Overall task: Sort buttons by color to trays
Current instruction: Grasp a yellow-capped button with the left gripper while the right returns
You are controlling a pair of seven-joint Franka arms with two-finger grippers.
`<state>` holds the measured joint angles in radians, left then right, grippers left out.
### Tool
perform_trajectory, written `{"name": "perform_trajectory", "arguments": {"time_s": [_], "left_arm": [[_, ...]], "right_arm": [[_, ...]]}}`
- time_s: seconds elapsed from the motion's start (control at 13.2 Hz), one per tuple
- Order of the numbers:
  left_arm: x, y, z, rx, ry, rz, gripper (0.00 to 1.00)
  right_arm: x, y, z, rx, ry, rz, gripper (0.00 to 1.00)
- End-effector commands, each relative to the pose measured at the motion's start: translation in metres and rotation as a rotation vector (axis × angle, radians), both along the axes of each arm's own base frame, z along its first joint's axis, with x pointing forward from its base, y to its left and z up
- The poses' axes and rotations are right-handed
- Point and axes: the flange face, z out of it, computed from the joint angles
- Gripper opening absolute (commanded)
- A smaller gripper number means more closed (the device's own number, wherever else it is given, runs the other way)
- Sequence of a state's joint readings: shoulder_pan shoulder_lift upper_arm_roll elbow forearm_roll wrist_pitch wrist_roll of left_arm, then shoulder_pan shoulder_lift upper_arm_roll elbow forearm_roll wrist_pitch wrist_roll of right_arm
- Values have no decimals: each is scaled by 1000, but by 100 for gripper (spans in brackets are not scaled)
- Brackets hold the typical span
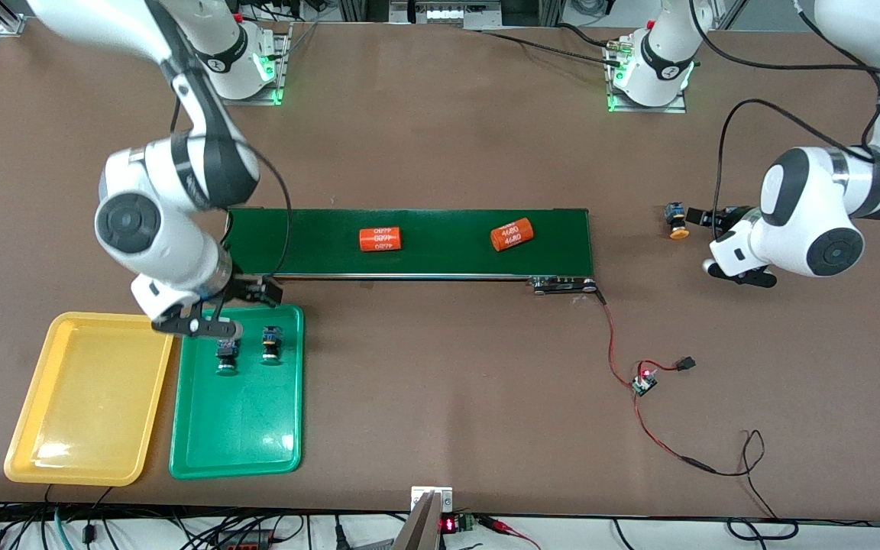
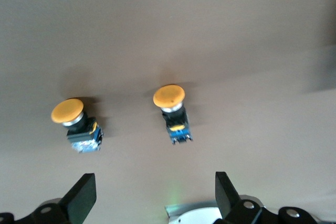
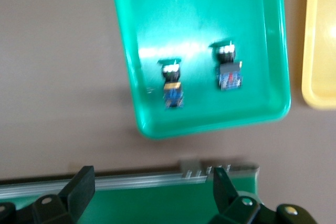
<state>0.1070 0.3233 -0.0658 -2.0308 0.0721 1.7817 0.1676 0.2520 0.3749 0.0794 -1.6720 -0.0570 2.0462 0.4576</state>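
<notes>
Fingers of the right gripper stood wide apart and empty above the conveyor belt edge by the green tray, which held both green buttons. The yellow tray lay beside it. The left gripper, its fingers likewise spread and empty, hung over two orange-yellow buttons on the tabletop.

You look down from high across the surface, facing both robot bases. Your left wrist camera looks close down past its claw at two orange buttons. Your right wrist camera, also close, shares the green tray with the high view.
</notes>
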Motion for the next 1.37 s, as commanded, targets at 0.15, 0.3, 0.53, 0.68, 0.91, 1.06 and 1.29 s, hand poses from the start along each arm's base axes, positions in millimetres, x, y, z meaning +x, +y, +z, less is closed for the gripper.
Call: {"name": "perform_trajectory", "arguments": {"time_s": [0.15, 0.3, 0.53, 0.68, 0.91, 1.06, 1.29], "left_arm": [[-29, 1, -23, -7, -67, 159, 100], [-51, 0, -51, 3, -139, 174, 100], [-78, 0, -61, 17, -207, 200, 100], [-96, -1, -78, 24, -263, 211, 100], [-103, -2, -87, 20, -327, 203, 73], [-102, -2, -86, 18, -319, 200, 38], [-100, -5, -83, 16, -281, 196, 20]], "right_arm": [[-108, 49, 10, 28, -63, -73, 100], [-134, 62, 4, 40, -89, -68, 100], [-163, 71, -18, 47, -110, -62, 100], [-163, 70, -24, 27, -114, -42, 100], [-162, 71, -27, 24, -111, -39, 100], [-161, 72, -30, 23, -106, -38, 100], [-160, 72, -33, 25, -102, -39, 100]]}}
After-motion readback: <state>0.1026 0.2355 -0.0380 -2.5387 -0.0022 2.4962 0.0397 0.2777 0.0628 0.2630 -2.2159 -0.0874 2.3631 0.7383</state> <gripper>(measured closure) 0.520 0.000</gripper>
